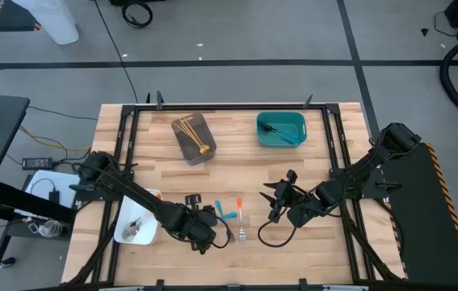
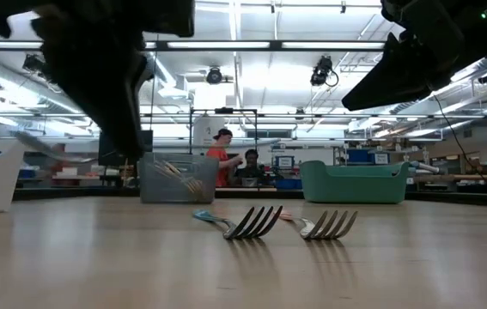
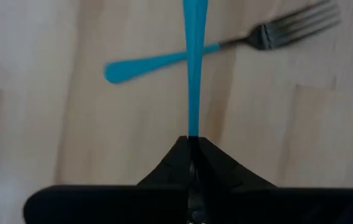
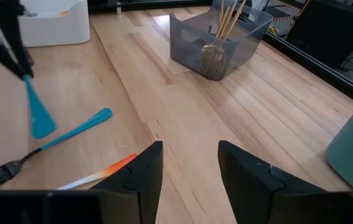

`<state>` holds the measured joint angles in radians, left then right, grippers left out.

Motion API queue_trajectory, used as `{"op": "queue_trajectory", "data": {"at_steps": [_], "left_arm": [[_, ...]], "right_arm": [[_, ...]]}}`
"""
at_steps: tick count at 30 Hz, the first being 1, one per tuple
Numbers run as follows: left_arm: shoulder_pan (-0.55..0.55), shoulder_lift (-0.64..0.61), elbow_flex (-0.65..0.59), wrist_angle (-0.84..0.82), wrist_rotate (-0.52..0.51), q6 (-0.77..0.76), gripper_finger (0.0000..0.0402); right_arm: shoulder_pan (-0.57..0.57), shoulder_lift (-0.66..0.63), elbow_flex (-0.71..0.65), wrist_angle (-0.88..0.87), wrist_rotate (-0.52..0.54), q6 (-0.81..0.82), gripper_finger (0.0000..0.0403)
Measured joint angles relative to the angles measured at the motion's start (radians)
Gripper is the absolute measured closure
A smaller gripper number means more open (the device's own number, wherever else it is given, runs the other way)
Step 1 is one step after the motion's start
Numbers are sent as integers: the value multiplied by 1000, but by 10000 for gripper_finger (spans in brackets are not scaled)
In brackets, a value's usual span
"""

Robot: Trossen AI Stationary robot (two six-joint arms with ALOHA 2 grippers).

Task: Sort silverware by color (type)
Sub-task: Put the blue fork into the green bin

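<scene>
We see the wooden table [image 1: 293, 242] holding a grey tray [image 1: 194, 138] of gold forks [image 1: 188, 128], a teal tray [image 1: 281, 129] and a white tray [image 1: 136, 219]. Behind it, in the low view, is a workshop with people. Our left gripper [image 1: 204, 220] is pinched tight on a blue-handled fork [image 4: 37, 114], held above a second blue-handled fork [image 3: 213, 46] on the wood. Our right gripper [image 4: 188, 163] hovers with jaws apart, empty, just beside an orange-handled fork [image 4: 104, 171].

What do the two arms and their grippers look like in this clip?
Both arms are dark, nearly black, jointed links. A thin black cable loops above the table by the right gripper, whose fingers are broad, matte-black wedges. The left gripper is equally black.
</scene>
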<state>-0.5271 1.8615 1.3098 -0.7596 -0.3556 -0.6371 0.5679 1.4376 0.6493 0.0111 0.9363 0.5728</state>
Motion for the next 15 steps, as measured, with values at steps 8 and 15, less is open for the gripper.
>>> {"op": "queue_trajectory", "data": {"at_steps": [8, 15], "left_arm": [[38, -24, 0, 1, -70, 78, 381], [83, -24, 0, 3, -98, 150, 379]], "right_arm": [[0, 0, 0, -2, -11, 0, 238], [0, 0, 0, -4, -14, 0, 238]]}}
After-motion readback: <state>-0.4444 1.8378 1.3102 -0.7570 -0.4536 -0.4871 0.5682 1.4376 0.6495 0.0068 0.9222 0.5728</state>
